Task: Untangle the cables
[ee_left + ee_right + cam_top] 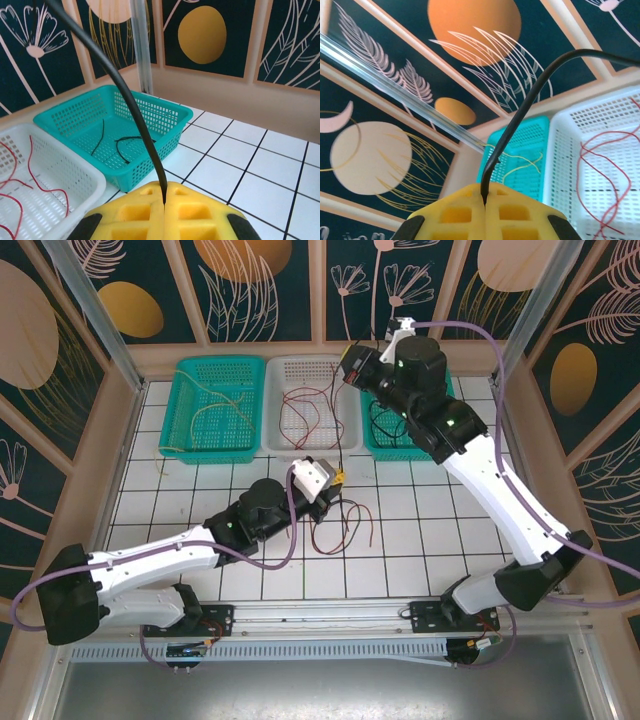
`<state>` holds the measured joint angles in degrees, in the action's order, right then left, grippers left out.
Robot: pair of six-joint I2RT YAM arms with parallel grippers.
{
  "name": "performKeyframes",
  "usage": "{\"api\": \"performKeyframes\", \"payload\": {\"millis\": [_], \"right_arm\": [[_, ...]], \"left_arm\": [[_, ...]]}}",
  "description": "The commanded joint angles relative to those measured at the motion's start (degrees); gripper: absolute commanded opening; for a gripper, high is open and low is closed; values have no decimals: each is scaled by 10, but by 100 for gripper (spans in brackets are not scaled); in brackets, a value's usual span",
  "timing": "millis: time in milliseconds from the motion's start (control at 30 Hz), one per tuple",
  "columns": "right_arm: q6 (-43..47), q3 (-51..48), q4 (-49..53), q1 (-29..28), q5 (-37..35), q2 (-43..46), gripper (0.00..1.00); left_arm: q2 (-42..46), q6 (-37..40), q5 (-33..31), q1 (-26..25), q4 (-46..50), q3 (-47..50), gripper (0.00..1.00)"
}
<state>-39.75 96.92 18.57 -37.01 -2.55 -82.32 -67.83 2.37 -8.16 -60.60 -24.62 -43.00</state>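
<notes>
A black cable [125, 92] runs in a curve between both grippers. My left gripper [164, 200] [337, 480] is shut on one end of it, well above the tiles in front of the baskets. My right gripper [484, 197] is shut on the same black cable [530, 100], raised over the back baskets [348, 368]. Loose red and dark cables [340, 525] lie tangled on the tiles just right of the left gripper. A yellow cable [222, 410] lies in the left teal basket, red cables [310, 412] in the white one, another black cable [127, 142] in the right teal one.
Three baskets stand in a row at the back: left teal basket [190, 375], white basket [285, 368], right teal basket [375, 445]. The right arm [480, 470] reaches across the right side. Patterned walls close in the table.
</notes>
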Motion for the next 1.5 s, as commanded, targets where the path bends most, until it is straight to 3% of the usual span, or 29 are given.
{"api": "performKeyframes", "payload": {"millis": [0, 733, 833, 933, 1067, 1167, 1267, 1367, 1467], "right_arm": [[23, 33, 18, 7, -14, -11, 0], [42, 27, 36, 25, -13, -24, 0], [47, 24, 35, 35, -17, -21, 0], [57, 39, 38, 53, -24, -18, 0], [75, 95, 66, 98, -27, -30, 0], [93, 123, 71, 126, -27, -38, 0], [111, 144, 65, 159, -15, -55, 0], [129, 164, 58, 189, -3, -84, 0], [147, 188, 67, 212, -3, -124, 0]], "left_arm": [[10, 58, 8, -6, -15, -9, 0], [63, 13, 93, -10, -56, -33, 0], [58, -29, 55, -10, -72, -27, 1], [42, -74, -13, -10, -54, -26, 57], [53, -146, -156, -10, -21, -6, 89], [74, -193, -238, -10, 42, 6, 99], [82, -263, -287, 0, 162, -7, 99], [80, -356, -295, 24, 289, -31, 98], [88, -426, -233, 67, 351, -27, 97]]}}
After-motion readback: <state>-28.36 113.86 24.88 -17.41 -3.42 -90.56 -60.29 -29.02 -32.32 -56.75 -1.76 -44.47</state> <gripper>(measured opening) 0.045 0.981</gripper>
